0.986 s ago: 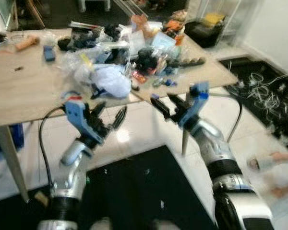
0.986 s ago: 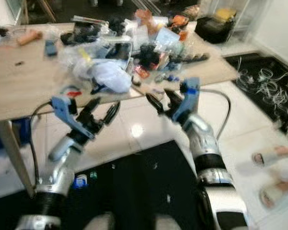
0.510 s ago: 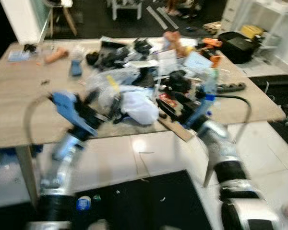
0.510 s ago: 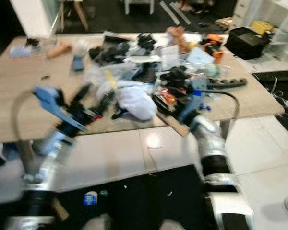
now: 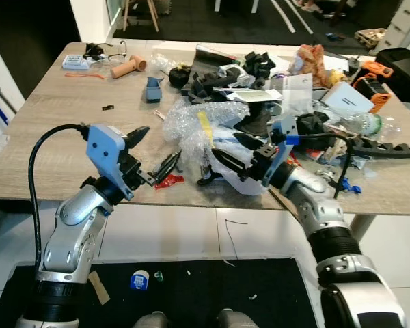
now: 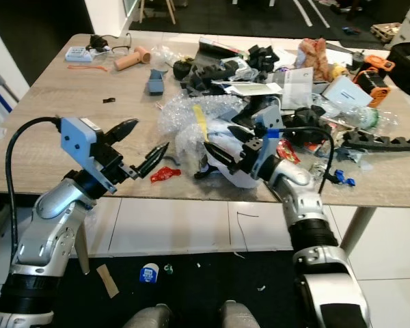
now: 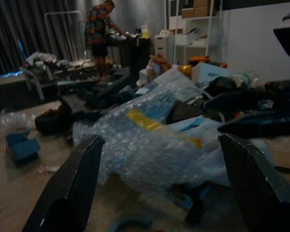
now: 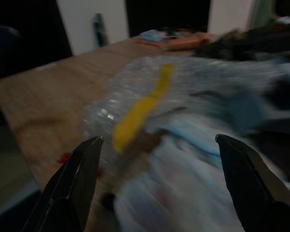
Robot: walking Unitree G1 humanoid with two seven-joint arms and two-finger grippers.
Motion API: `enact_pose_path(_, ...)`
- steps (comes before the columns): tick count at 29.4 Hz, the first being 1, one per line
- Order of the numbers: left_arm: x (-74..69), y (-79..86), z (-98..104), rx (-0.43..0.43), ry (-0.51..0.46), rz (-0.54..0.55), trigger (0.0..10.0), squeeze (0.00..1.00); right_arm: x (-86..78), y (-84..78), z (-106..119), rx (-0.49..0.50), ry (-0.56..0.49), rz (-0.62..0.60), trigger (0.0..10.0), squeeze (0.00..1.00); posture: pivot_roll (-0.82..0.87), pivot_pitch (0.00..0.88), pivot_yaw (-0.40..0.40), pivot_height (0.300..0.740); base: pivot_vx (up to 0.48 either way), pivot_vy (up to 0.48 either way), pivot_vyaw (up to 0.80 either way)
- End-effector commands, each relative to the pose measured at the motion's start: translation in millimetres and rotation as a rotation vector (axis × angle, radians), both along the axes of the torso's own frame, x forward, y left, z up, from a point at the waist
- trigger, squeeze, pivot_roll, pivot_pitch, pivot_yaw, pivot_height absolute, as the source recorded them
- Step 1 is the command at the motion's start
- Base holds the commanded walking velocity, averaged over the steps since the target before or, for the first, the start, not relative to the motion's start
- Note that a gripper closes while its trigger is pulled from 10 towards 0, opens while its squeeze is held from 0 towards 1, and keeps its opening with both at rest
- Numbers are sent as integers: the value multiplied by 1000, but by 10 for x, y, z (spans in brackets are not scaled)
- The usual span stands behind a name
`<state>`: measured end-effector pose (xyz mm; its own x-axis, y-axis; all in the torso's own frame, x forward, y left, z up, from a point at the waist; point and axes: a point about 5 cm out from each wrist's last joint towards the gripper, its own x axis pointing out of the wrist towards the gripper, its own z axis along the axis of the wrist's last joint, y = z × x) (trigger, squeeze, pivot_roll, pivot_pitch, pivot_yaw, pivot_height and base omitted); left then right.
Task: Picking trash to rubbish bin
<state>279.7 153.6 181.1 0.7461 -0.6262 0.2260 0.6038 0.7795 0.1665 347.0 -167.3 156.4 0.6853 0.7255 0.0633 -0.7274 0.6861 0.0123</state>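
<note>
Approach step: left gripper (image 5: 154, 150) and right gripper (image 5: 234, 152) both spread wide, holding nothing. Bubble wrap (image 5: 201, 119) on table (image 5: 48, 150), 12 o'clock of both grippers. Next probably: reach in, pinch it.

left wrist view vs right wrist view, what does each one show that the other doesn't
The left wrist view alone takes in a person standing far back by white shelves, and a small blue object on the table. The right wrist view alone takes in a red scrap near the wooden table edge and a pale blue packet at the far end. Both look between wide-open black fingers at the bubble wrap with its yellow strip, over a white bag.
</note>
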Motion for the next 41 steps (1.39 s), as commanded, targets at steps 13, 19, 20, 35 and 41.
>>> enact_pose_path(13,70,26,-130,141,42,79,10000,0,65,145,-70,-34,59,-2,10000,0,-49,0,-49,740,0,0,0)
enact_pose_path(19,76,67,-132,142,44,99,10000,0,157,155,-115,-44,107,-60,10000,0,-39,0,-40,740,0,0,0)
enact_pose_path(20,73,69,-132,144,44,100,10000,0,168,150,-119,-39,113,-66,10000,0,-39,0,-40,740,0,0,0)
enact_pose_path(35,35,136,-86,145,27,121,10000,0,289,170,-149,-140,164,-55,10000,0,6,0,-36,740,0,0,0)
enact_pose_path(41,-22,85,-27,98,4,48,10000,0,328,-64,-62,-203,155,-148,10000,0,-20,0,-34,740,0,0,0)
